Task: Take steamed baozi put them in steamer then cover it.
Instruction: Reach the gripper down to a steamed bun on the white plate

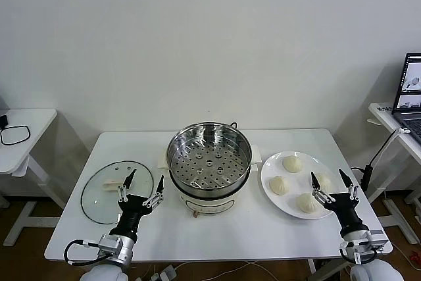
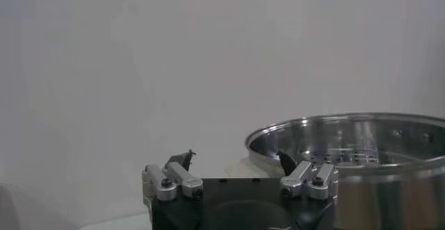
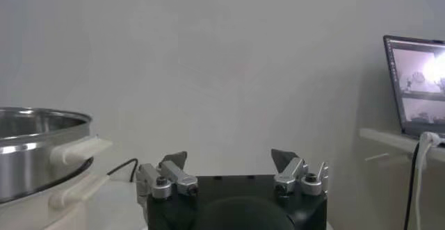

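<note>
Clearly, nothing is loaded yet, and the layout suits the job. The steamer (image 1: 209,161) stands in the middle of the white desk (image 1: 217,228), uncovered, so its perforated tray is free to receive food. To its right a white plate (image 1: 266,174) carries the four steamed baozi (image 1: 293,162), all of them on the plate and none in the pot. To the steamer's left the glass cover (image 1: 105,192) lies flat on the desk, out of the way until the buns are inside.

The right gripper (image 1: 334,189) hovers at the near edge of the plate, well above the level of the buns, with its fingers spread wide and holding nothing; I judge it is placed there to pick the first bun. The left gripper (image 1: 141,190) waits near the cover's edge, also fully open and empty, probably ready for the lid later.

The desk is plain white and stands against a bare pale wall. A small side table (image 1: 23,129) with a black cable is at the left, and a laptop (image 1: 409,87) stands on another table at the right.
</note>
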Motion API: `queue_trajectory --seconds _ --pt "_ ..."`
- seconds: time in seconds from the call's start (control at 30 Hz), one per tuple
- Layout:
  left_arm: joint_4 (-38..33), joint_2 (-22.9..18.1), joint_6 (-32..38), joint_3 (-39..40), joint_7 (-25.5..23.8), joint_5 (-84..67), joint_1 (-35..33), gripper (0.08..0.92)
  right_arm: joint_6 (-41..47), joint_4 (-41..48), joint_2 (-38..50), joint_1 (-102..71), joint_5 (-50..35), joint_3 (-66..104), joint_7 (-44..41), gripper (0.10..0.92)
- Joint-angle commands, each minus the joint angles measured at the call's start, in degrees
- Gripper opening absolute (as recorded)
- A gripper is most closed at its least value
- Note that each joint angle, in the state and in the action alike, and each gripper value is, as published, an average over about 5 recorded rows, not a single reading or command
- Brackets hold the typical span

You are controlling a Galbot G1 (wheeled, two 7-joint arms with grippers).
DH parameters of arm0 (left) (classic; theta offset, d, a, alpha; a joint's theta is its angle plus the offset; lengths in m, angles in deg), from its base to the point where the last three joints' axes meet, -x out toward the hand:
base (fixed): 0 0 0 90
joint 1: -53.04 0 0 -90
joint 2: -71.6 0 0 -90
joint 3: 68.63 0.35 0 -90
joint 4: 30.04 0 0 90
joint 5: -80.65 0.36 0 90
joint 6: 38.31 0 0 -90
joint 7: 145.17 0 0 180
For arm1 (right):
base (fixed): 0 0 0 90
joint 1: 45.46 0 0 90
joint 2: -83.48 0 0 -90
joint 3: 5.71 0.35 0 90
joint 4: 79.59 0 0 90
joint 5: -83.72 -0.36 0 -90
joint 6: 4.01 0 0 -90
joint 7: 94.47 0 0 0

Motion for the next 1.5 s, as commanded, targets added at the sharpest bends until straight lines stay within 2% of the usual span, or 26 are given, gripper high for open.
queue_trajectory --seconds 0.03,0.13,0.23,0.5,0.67,0.9,1.07,1.2,1.33,1.5 --pt "0.0 0.0 0.1 0.1 0.0 0.2 0.0 0.823 0.4 0.2 0.2 0.3 0.0 -0.2 0.0 0.823" --pt "0.0 0.1 0.1 0.1 -0.1 0.5 0.0 0.823 1.2 1.1 1.3 2.0 1.4 -0.4 0.2 0.823" --pt "0.0 0.1 0.3 0.2 -0.3 0.7 0.0 0.823 2.5 3.3 4.6 5.5 6.8 -0.8 0.8 0.823" --pt "0.2 0.3 0.8 0.6 -0.7 0.7 0.2 0.823 9.7 10.9 21.7 20.3 25.5 -9.6 -0.8 0.823" --pt "0.2 0.5 0.8 1.0 -0.8 0.7 0.2 0.823 14.3 16.5 32.1 33.7 32.4 -23.9 -12.0 0.823" --pt "-0.1 0.3 0.7 1.2 -0.7 0.7 0.5 0.823 17.4 26.1 40.8 58.0 29.1 -51.0 -31.7 0.823" --pt "0.1 -0.1 0.6 1.2 -0.7 0.7 0.8 0.823 15.2 34.8 39.4 78.5 28.3 -70.6 -46.4 0.823" --pt "0.1 -0.3 0.4 1.0 -0.7 0.7 1.0 0.823 14.4 40.7 35.3 86.8 29.6 -78.2 -56.5 0.823" --pt "0.0 -0.4 0.3 0.7 -0.7 0.6 0.9 0.823 14.3 45.1 31.2 89.9 31.2 -81.3 -61.0 0.823" --pt "-0.1 -0.5 0.3 0.4 -0.8 0.6 0.9 0.823 13.9 50.7 26.2 90.6 33.9 -82.6 -62.0 0.823"
